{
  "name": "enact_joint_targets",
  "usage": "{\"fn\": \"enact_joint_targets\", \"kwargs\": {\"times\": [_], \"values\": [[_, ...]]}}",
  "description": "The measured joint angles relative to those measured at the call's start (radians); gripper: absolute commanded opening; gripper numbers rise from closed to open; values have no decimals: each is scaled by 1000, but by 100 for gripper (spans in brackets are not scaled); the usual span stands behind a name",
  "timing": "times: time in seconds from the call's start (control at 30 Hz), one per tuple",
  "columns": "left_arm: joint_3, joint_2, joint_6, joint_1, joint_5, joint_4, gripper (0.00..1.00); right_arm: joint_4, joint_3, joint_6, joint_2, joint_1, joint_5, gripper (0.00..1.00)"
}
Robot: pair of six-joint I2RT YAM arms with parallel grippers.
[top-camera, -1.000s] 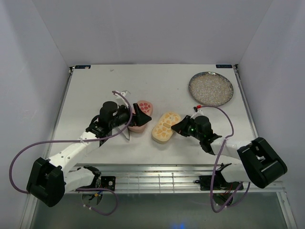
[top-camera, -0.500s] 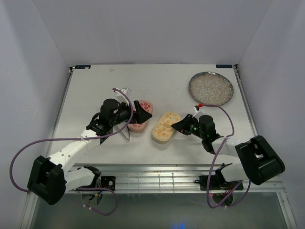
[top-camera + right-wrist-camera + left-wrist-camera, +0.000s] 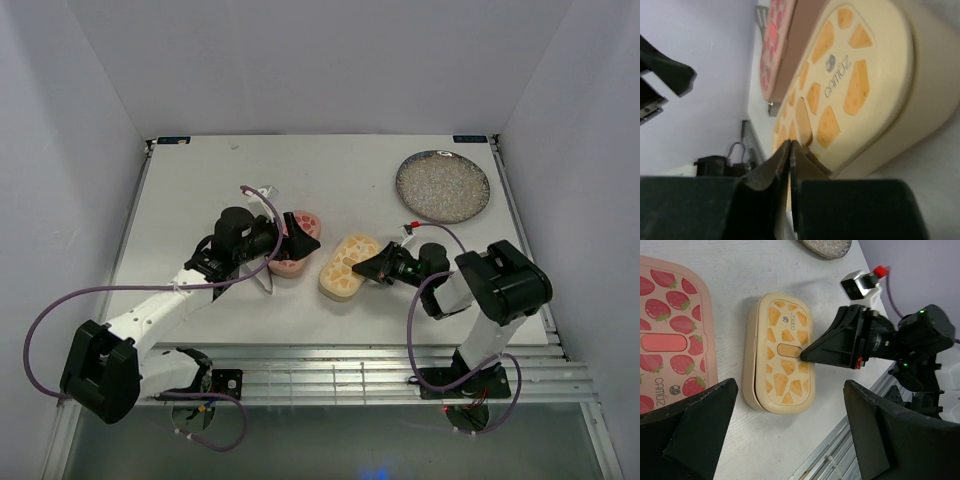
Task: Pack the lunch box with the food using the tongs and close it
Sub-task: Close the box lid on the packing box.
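Note:
The lunch box lies in two closed parts: a pink strawberry-lidded box (image 3: pixel 292 252) and a tan-yellow box (image 3: pixel 346 266) to its right. My left gripper (image 3: pixel 300 239) hovers wide open over the pink box (image 3: pixel 665 340), holding nothing; its fingers (image 3: pixel 695 435) frame the yellow box (image 3: pixel 782 360). My right gripper (image 3: pixel 372 266) is shut, its tips (image 3: pixel 790 145) pressed on the middle tab of the yellow lid (image 3: pixel 865 75). A thin silvery piece, likely the tongs (image 3: pixel 265 282), lies by the pink box's near side. The food is hidden.
A round grey speckled plate (image 3: pixel 443 186) sits at the back right. The table's metal front rail (image 3: pixel 350 360) runs just behind the arm bases. White walls enclose the table on three sides. Purple cables loop beside both arms.
The right arm's elbow has swung in and up toward the table while its shut tips stay on the yellow lid. The left gripper has stayed still over the pink box.

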Motion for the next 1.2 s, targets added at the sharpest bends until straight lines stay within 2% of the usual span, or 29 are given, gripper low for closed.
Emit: {"fn": "enact_joint_targets", "kwargs": {"times": [0.07, 0.17, 0.37, 0.5, 0.53, 0.6, 0.73, 0.83, 1.03, 1.2], "values": [[0, 13, 2, -2, 0, 0, 98, 60, 3, 62, 92, 6, -29, 8], [0, 25, 5, -2, -1, -1, 98, 103, 5, 89, 116, 10, -37, 8], [4, 26, 13, -3, -9, -5, 98, 100, 5, 75, 93, 10, -39, 8], [12, 26, 19, -4, -17, -8, 98, 59, 6, 32, 10, 10, -37, 8], [12, 26, 21, -5, -20, -8, 98, 20, 6, 5, -28, 10, -27, 8], [13, 26, 29, -7, -31, -11, 98, -161, 27, -69, -160, 14, 29, 8], [29, 60, 42, -8, -54, -19, 92, -449, 56, -173, -383, 24, 162, 14], [62, 145, 50, -9, -53, -19, 90, -640, 58, -228, -502, 44, 261, 10], [188, 332, 80, -36, -44, -57, 89, -995, 99, -315, -528, 116, 414, 8], [287, 412, 95, -68, -43, -82, 88, -1189, 174, -377, -529, 146, 537, 8]]}}
